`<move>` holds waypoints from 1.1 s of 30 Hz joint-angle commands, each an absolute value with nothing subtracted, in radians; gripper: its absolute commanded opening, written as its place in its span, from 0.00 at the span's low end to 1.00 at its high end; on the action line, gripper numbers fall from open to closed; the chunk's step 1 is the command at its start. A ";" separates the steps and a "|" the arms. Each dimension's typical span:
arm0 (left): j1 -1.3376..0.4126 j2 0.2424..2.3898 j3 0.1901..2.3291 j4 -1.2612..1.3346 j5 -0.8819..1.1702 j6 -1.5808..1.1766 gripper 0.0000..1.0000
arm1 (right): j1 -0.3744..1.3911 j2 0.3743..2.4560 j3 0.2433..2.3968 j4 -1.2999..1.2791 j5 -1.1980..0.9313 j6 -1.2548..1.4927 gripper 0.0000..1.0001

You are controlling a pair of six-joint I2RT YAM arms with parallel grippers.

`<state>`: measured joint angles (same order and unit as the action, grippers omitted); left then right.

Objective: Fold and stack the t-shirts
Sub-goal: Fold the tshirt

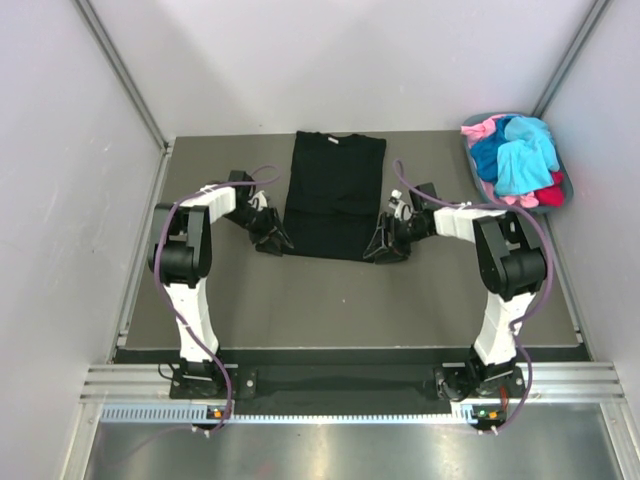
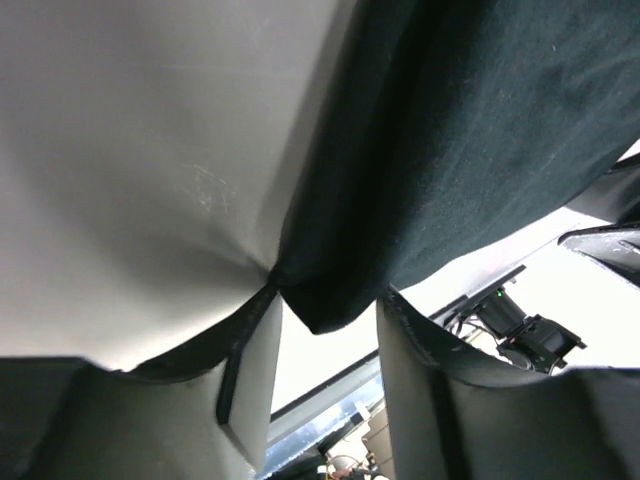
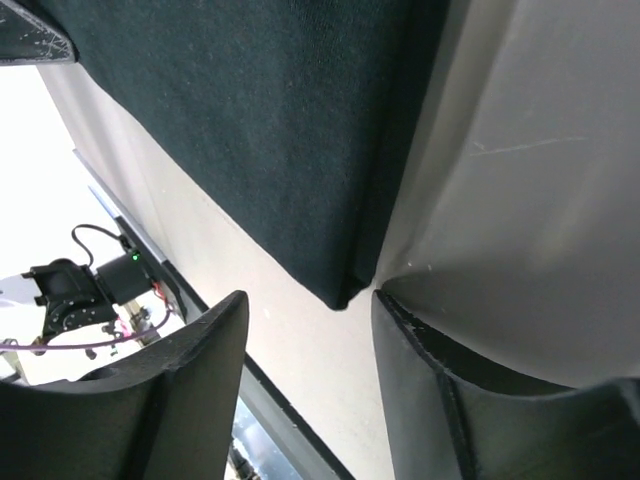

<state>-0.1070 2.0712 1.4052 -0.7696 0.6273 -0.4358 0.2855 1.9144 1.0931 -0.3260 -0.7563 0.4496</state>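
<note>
A black t-shirt (image 1: 335, 195) lies flat on the table, folded into a long strip with its collar at the far end. My left gripper (image 1: 272, 240) sits low at its near left corner and my right gripper (image 1: 385, 245) at its near right corner. In the left wrist view the black cloth (image 2: 450, 130) ends in a corner that hangs between the open jaws of the left gripper (image 2: 328, 297). In the right wrist view the shirt (image 3: 250, 120) has its corner just inside the right finger (image 3: 440, 400) of the open right gripper (image 3: 310, 297). Neither pinches the cloth.
A grey-blue basket (image 1: 468, 148) stands at the far right of the table. It holds a turquoise shirt (image 1: 525, 155), a blue one (image 1: 490, 157), a pink one (image 1: 483, 127) and a red one (image 1: 552, 193). White walls close in on three sides.
</note>
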 commanded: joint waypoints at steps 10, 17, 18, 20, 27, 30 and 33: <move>-0.109 2.088 1.410 -0.726 0.604 -0.440 0.36 | 0.314 1.976 1.103 -0.226 -0.752 0.518 0.34; -0.110 2.071 1.387 -0.687 0.623 -0.452 0.00 | 0.279 1.936 1.094 -0.224 -0.733 0.500 0.00; -0.113 2.060 1.385 -0.681 0.623 -0.454 0.00 | 0.272 1.919 1.091 -0.224 -0.736 0.492 0.00; -0.115 2.037 1.382 -0.676 0.627 -0.459 0.00 | 0.247 1.898 1.091 -0.242 -0.739 0.462 0.00; -0.136 1.918 1.374 -0.684 0.657 -0.486 0.00 | 0.203 1.775 1.092 -0.327 -0.776 0.404 0.00; -0.164 1.873 1.381 -0.695 0.657 -0.486 0.00 | 0.196 1.717 1.074 -0.357 -0.782 0.380 0.00; -0.202 1.824 1.381 -0.699 0.657 -0.492 0.00 | 0.196 1.652 1.046 -0.379 -0.787 0.373 0.00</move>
<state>-0.1730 1.9076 1.3731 -0.7113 0.6395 -0.4808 0.2092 1.7290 1.0676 -0.3351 -0.7654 0.4110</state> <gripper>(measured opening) 0.034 0.017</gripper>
